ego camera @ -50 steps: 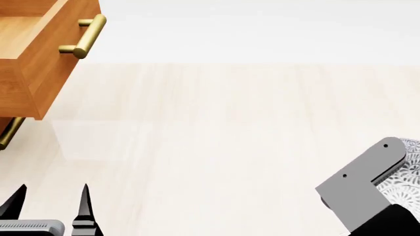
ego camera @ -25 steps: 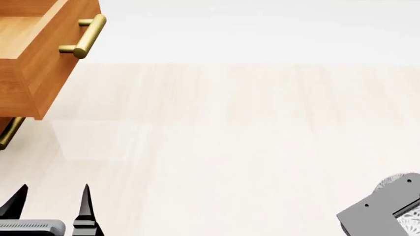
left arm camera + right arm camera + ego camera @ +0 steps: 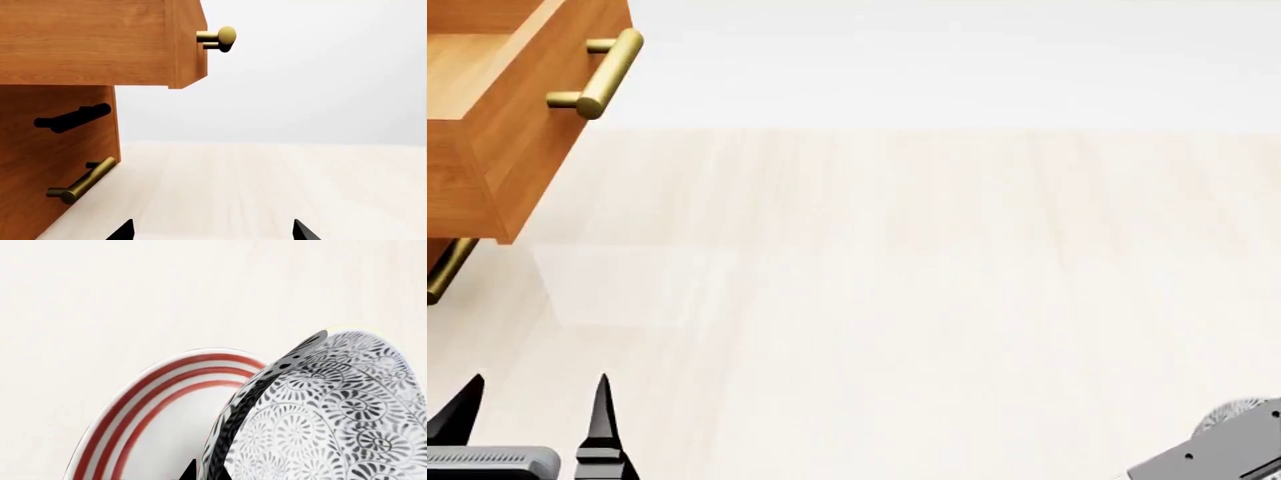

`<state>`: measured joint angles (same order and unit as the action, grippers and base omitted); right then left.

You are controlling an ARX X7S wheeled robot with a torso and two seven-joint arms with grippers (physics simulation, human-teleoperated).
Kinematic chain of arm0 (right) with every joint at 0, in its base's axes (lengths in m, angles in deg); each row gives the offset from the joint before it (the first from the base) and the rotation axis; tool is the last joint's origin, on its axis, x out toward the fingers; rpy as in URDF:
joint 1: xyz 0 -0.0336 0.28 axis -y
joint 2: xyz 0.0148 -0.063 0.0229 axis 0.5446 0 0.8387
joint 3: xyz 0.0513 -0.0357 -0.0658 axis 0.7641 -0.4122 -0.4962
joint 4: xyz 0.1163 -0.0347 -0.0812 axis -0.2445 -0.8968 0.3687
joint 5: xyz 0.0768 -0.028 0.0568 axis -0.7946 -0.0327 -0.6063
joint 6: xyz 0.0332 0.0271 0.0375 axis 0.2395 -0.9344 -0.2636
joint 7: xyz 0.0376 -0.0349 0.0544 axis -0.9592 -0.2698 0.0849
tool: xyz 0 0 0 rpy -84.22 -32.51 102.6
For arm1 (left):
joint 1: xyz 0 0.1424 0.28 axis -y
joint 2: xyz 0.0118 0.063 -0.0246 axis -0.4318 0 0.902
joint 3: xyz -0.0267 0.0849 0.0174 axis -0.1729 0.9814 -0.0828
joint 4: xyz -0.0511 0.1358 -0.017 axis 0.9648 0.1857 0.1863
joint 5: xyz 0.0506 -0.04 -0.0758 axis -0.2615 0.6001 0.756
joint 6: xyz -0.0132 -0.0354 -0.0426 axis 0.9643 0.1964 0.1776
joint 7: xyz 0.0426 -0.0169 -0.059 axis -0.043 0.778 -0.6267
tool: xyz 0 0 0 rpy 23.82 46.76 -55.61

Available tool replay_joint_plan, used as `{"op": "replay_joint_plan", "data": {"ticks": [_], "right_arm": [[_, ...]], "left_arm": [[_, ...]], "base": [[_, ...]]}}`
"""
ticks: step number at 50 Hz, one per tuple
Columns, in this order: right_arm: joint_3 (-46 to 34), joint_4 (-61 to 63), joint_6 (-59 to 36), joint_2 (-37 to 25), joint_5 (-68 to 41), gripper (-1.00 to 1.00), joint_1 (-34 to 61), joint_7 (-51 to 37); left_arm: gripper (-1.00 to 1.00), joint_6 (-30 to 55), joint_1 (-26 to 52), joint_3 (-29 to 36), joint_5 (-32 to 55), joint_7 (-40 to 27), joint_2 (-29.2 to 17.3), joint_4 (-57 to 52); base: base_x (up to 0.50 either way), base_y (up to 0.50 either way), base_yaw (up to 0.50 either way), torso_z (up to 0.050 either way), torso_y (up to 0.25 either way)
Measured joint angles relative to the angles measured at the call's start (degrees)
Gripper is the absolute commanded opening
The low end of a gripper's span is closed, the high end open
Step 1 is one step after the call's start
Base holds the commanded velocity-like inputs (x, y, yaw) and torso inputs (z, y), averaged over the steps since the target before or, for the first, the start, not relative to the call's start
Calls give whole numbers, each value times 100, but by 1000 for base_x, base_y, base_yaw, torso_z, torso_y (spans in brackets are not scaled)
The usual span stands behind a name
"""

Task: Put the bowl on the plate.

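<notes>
The bowl (image 3: 333, 415), white with a dense grey-black floral pattern, hangs tilted in the right wrist view. My right gripper (image 3: 205, 474) is shut on its rim, one dark fingertip on each side of the wall. Right behind the bowl lies the plate (image 3: 160, 440), white with red rings; whether they touch I cannot tell. In the head view only a corner of the right arm (image 3: 1214, 462) shows at the bottom right, and the plate is out of sight there. My left gripper (image 3: 527, 415) stands open with nothing in it at the bottom left; its open fingers (image 3: 303, 231) also show in the left wrist view.
A wooden cabinet stands at the left with its upper drawer (image 3: 507, 130) pulled out, brass handle (image 3: 594, 75) sticking forward. A lower brass handle (image 3: 80, 180) sits on the cabinet front. The pale wood surface (image 3: 894, 300) stretches across the middle.
My right arm with the bowl has dropped toward the lower right corner of the head view, nearly out of it. The left gripper and the drawer have not moved.
</notes>
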<state>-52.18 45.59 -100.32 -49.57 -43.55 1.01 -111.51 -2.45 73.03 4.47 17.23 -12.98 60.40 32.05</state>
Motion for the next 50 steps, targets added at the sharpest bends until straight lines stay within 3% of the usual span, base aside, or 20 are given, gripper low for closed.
{"op": "replay_joint_plan", "data": {"ticks": [50], "right_arm": [[-248,-166,1033,15,482,-100,-836,368]], "left_arm": [[100,25,-13,61,46,-73,-62,-95]], "base": [[0,0,0,0,0]]}}
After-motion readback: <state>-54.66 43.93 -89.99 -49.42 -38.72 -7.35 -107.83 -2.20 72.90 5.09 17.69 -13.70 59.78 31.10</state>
